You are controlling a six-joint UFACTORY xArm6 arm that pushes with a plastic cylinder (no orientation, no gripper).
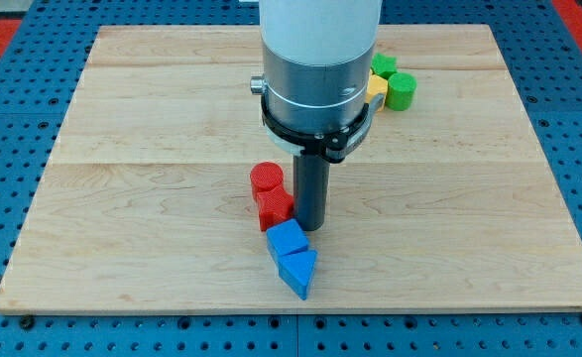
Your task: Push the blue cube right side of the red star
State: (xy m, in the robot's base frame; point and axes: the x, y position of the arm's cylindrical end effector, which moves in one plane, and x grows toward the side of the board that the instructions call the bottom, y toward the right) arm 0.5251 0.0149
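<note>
The blue cube (287, 238) lies near the bottom middle of the wooden board (122, 198), just below and right of the red star (273, 209). A red cylinder (266, 178) touches the star on its upper side. A blue triangular block (299, 271) sits against the cube's lower edge. My tip (311, 227) stands right of the red star and just above and right of the blue cube, close to both.
A green cylinder (401, 91), a green block (383, 66) and a yellow block (376, 86) cluster at the top right, partly hidden behind the arm's body. The board lies on a blue pegboard (13, 109).
</note>
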